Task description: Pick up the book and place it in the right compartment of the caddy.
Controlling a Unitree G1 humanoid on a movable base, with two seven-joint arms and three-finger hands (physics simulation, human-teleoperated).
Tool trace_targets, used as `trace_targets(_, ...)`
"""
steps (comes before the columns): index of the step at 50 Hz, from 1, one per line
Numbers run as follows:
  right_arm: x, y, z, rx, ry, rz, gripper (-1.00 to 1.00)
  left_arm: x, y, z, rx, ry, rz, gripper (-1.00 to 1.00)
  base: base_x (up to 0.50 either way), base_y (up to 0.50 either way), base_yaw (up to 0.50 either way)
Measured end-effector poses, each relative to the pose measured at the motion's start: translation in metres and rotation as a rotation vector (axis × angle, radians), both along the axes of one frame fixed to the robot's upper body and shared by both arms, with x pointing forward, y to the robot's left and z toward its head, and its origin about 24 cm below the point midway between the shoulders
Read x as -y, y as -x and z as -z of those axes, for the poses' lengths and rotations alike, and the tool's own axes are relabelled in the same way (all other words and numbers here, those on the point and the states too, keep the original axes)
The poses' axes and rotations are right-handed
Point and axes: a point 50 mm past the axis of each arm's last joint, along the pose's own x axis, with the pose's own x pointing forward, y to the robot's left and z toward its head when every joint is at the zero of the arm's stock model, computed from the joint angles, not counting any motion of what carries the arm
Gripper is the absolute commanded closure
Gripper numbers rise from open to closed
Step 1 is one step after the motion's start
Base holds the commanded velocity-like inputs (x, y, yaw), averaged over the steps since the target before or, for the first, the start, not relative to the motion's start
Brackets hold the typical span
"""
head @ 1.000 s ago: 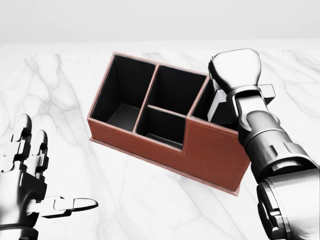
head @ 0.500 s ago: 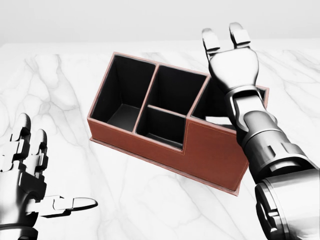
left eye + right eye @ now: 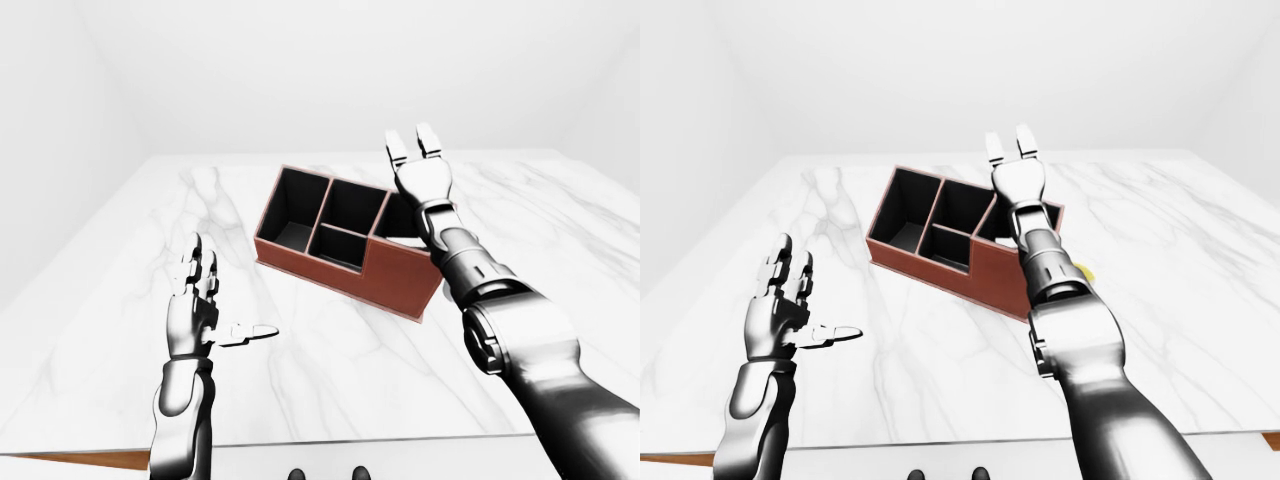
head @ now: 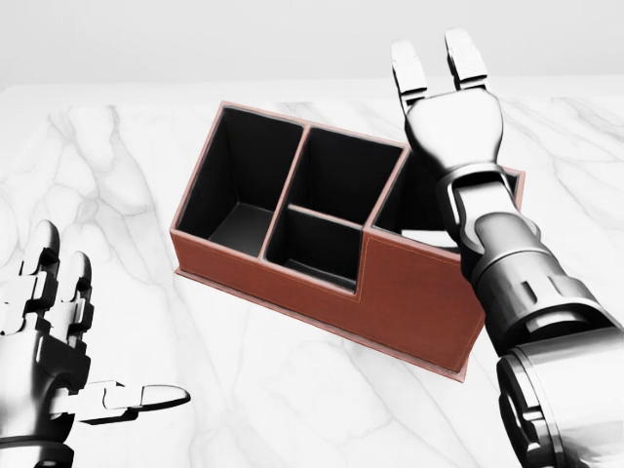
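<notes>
The brown caddy (image 4: pixel 409 292) with black compartments stands on the white marble table (image 4: pixel 117 175). My right hand (image 4: pixel 439 54) hovers over its right compartment, open, fingers stretched toward the top of the head view and holding nothing. Of the book (image 4: pixel 426 233) only a pale sliver shows, low inside the right compartment beside my forearm; the rest is hidden by the arm and the caddy wall. At the lower left my left hand (image 4: pixel 112 322) hangs open over the table, well apart from the caddy, thumb pointing right.
The caddy's left (image 4: pixel 239 180) and two middle compartments hold nothing visible. A small yellow thing (image 3: pixel 1083 271) peeks out at the caddy's right, beside my right arm. The table's near edge (image 3: pixel 330 442) runs along the bottom of the left-eye view.
My right hand was shut on the dark book over the right compartment; it has opened, the book has dropped inside, and the fingers have stretched and risen slightly. The left hand stayed put.
</notes>
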Motion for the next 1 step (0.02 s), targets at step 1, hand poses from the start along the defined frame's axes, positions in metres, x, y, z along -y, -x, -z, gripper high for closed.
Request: trace_targets(1,0.0,0.0,-0.0002,0.001,0.0,0.0,-1.0,0.0,0.0,0.0,0.0,0.0,0.0,-1.0,0.0,0.0,0.0)
